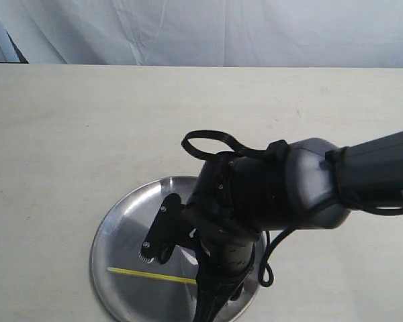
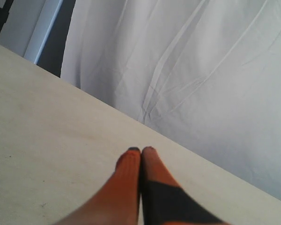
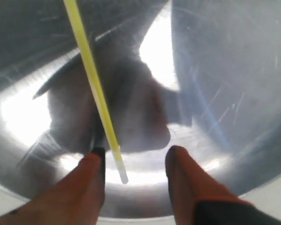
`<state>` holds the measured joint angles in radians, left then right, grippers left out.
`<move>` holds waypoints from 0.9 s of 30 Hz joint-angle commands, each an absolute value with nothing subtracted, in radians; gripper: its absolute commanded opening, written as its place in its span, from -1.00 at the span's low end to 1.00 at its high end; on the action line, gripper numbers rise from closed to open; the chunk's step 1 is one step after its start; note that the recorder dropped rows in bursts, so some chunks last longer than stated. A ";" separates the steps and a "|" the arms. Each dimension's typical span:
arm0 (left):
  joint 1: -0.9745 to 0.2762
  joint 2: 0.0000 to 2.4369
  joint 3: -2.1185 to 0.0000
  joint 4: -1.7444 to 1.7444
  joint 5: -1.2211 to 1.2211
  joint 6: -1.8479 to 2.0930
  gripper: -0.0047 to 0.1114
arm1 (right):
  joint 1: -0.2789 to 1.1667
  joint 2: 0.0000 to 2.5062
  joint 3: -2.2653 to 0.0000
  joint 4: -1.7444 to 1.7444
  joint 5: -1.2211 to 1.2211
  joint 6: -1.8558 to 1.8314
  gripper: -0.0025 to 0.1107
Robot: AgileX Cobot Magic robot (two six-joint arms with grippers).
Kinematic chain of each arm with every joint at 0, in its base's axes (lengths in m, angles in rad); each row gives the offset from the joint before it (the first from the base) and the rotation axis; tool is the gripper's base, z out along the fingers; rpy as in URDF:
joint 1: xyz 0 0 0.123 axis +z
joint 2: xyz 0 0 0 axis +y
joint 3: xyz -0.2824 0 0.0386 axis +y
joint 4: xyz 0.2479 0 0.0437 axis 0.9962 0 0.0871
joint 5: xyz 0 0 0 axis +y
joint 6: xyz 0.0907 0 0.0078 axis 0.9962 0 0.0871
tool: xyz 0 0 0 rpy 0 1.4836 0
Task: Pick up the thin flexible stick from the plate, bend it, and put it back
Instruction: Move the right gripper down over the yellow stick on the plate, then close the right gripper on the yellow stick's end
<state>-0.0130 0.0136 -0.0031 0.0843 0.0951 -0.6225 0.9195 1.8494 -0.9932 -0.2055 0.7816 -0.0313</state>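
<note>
The steel plate [image 1: 121,231] sits at the near edge of the table, partly covered by the right arm. The thin yellow-green stick [image 1: 148,274] lies flat in it. In the right wrist view the stick [image 3: 93,86] runs across the plate [image 3: 234,84], and its pale whitish end lies between the orange fingertips [image 3: 96,157] of my right gripper [image 3: 136,152]. That gripper is open and low over the plate, with the stick close to one finger and touching neither. My left gripper [image 2: 141,150] is shut on nothing, over bare table; it does not show in the exterior view.
The pale tabletop [image 1: 87,127] stretches around the plate. A white cloth backdrop [image 1: 221,30] hangs behind the far edge. The right arm's dark body and cable loop [image 1: 211,141] hang over the plate's right half.
</note>
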 commanded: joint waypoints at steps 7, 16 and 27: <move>-0.012 0.005 0.000 0.091 0.085 -0.621 -0.92 | 0.932 1.846 -0.999 -0.163 0.792 -0.022 -0.22; -0.012 0.005 0.000 0.091 0.085 -0.621 -0.92 | 0.971 1.926 -0.999 -0.289 0.760 0.079 -0.52; -0.012 0.005 0.000 0.091 0.085 -0.621 -0.92 | 0.971 2.014 -0.999 -0.291 0.755 0.079 -0.73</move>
